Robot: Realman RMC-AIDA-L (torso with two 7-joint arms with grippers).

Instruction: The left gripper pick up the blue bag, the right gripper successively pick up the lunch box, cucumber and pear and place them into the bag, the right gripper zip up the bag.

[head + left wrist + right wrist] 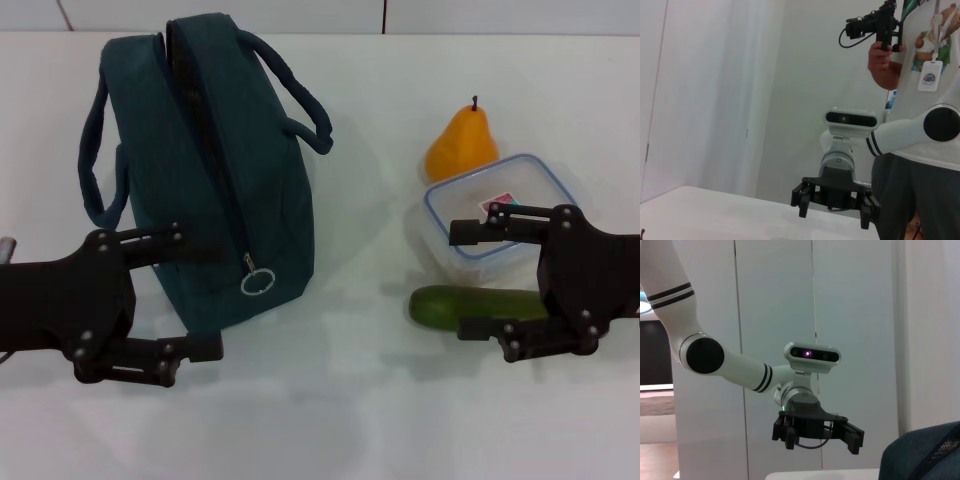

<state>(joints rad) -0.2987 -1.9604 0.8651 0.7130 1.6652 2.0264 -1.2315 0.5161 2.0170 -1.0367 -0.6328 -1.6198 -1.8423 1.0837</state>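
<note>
While both arms are raised well above the white worktop, nothing is held in either one. On the left side stands the dark blue fabric bag with two looped handles, its zipper running down the top ridge to a round metal pull ring at the near end. The left gripper sits at the bag's near left corner, jaws spread wide, the far finger overlapping the bag's side; whether it touches the fabric cannot be told. On the right, the right gripper hovers with jaws wide apart over the near edge of the clear plastic lunch box with a blue rim and the green cucumber lying just in front of it. Just beyond the box stands the yellow-orange pear.
</note>
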